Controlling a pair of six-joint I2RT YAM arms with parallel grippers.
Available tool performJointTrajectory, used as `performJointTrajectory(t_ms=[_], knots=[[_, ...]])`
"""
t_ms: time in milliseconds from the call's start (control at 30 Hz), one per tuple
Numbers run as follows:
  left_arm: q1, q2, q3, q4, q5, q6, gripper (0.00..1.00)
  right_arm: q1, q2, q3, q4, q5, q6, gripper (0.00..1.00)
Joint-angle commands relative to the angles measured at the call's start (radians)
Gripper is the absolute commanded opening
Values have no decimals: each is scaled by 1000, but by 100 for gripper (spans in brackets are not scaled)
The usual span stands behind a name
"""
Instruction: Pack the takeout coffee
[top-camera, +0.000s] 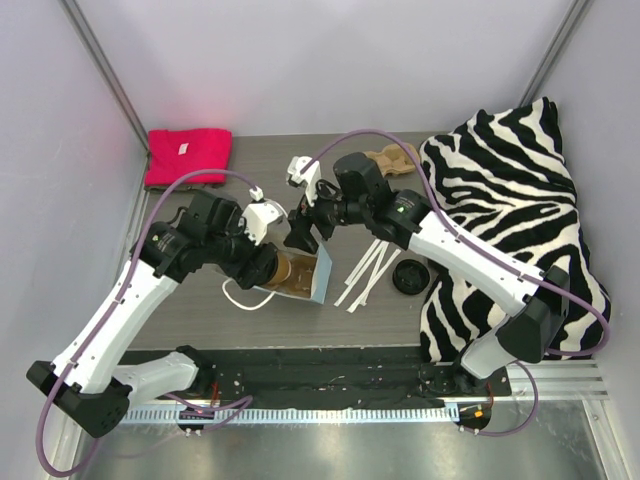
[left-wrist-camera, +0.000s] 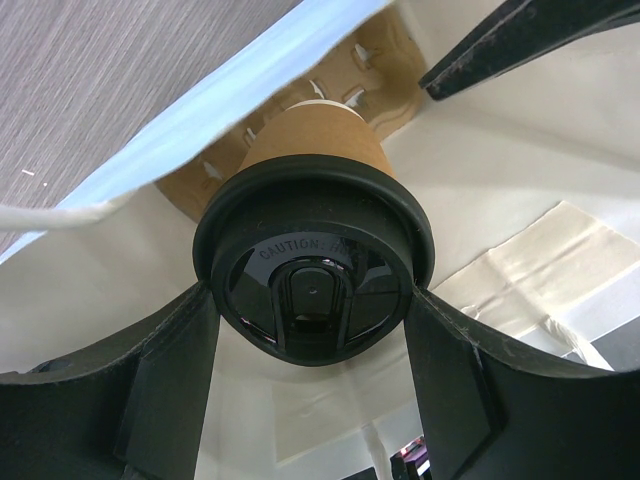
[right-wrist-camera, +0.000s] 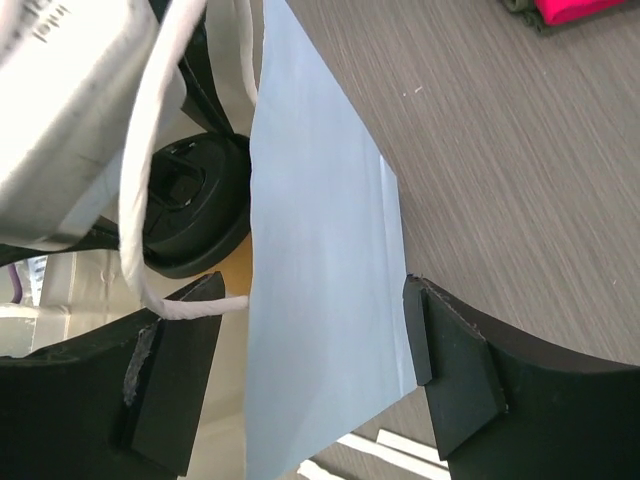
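Observation:
The takeout coffee (left-wrist-camera: 315, 150), a tan cup with a black lid (left-wrist-camera: 312, 290), is held tilted, lid up, in the mouth of the light blue paper bag (top-camera: 322, 278). Its base hangs above a brown pulp carrier (left-wrist-camera: 385, 95). My left gripper (left-wrist-camera: 312, 310) reaches into the bag mouth, and its fingers press both sides of the lid. In the top view the left gripper (top-camera: 268, 266) sits at the bag's opening. My right gripper (right-wrist-camera: 310, 320) stands open astride the bag's blue wall (right-wrist-camera: 320, 280), with a gap on each side. The lid (right-wrist-camera: 195, 220) shows behind that wall.
A white bag handle (right-wrist-camera: 135, 200) loops beside the right gripper's left finger. A spare black lid (top-camera: 410, 275) and white paper strips (top-camera: 365, 270) lie right of the bag. A zebra cloth (top-camera: 510, 200) covers the right side, a pink towel (top-camera: 188, 155) lies back left, and a second brown carrier (top-camera: 390, 160) is behind.

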Motion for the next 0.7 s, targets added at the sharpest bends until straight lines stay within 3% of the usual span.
performJointTrajectory(t_ms=[0, 133, 167, 233, 267, 467, 667], knots=[[-2, -6, -1, 36, 3, 9, 39, 8, -19, 30, 90, -13, -29, 80], [-2, -14, -17, 44, 3, 4, 39, 7, 12, 15, 112, -16, -56, 71], [-2, -14, -18, 44, 1, 4, 39, 7, 20, 18, 116, -23, -55, 52], [-2, -20, -24, 42, -6, 6, 39, 7, 35, 30, 116, -14, -53, 27], [-2, -21, -26, 44, -14, 4, 39, 7, 37, 35, 118, -2, -50, 1], [-2, -92, -72, 79, -137, -29, 41, 36, -55, 7, 197, 162, -12, 1], [-2, -155, -145, 120, -221, -5, 42, 128, -215, -197, 354, 309, 5, 1]])
